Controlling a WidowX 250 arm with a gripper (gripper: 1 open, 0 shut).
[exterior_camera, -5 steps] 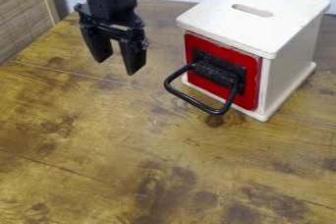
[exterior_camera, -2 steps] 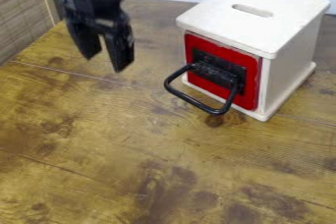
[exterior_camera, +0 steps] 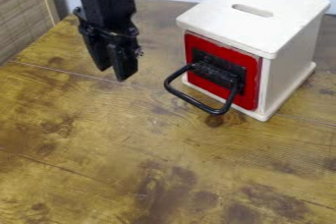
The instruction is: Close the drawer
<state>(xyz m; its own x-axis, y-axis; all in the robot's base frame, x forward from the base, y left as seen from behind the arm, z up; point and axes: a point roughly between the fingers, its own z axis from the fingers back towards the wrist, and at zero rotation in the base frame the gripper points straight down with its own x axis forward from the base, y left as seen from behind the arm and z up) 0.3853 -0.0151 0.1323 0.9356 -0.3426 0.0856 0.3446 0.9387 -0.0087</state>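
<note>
A black two-fingered robot gripper (exterior_camera: 110,61) hangs over the left part of a worn, stained brown wooden table (exterior_camera: 118,159), its fingers pointing down toward the tabletop and its tips just clear of the surface as far as the view lets one judge. The two dark fingers stand close together with only a narrow gap showing between them, so the claw looks partly closed rather than spread wide, and nothing is gripped between them; it holds empty air. To its right, well apart from the fingers, sits a pale wooden box with a slotted top (exterior_camera: 256,17), a squat cube whose lid carries one short oval slot. Set into the box's front face is the red-fronted drawer (exterior_camera: 221,69), framed by the pale wood of the box, with a black bracket at its middle and a large black loop handle (exterior_camera: 197,90) that juts out toward the lower left and droops until its far end rests on or just above the table (the shadow under it makes the contact hard to judge). The red front looks roughly level with the box's face, though from this angle it is hard to say whether it is pushed fully home. The gripper is beside the handle's outer end, not touching it. Slatted wooden panelling (exterior_camera: 24,12) fills the upper left corner.
</note>
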